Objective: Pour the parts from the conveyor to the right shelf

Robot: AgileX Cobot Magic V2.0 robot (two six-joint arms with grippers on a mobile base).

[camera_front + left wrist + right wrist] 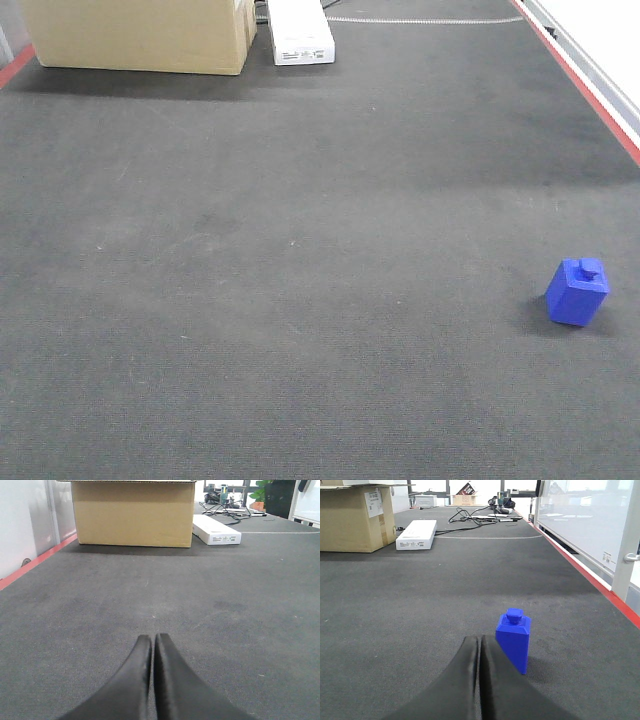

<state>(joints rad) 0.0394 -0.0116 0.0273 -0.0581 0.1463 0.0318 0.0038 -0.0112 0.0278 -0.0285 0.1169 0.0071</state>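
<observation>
One bright-blue part (577, 291) with a small knob on top stands on the dark grey conveyor (300, 260), near its right side. In the right wrist view the same part (514, 639) sits just ahead and slightly right of my right gripper (479, 639), whose black fingers are pressed together with nothing between them. My left gripper (152, 637) hovers well above bare belt (210, 610), also shut and empty. Neither gripper shows in the front view. The right shelf is out of view.
A cardboard box (140, 33) and a flat white box (300, 32) rest at the belt's far end. Red strips (590, 85) line the belt's edges. Cables (470, 516) lie beyond the white box. A white panel (590, 515) runs along the right side.
</observation>
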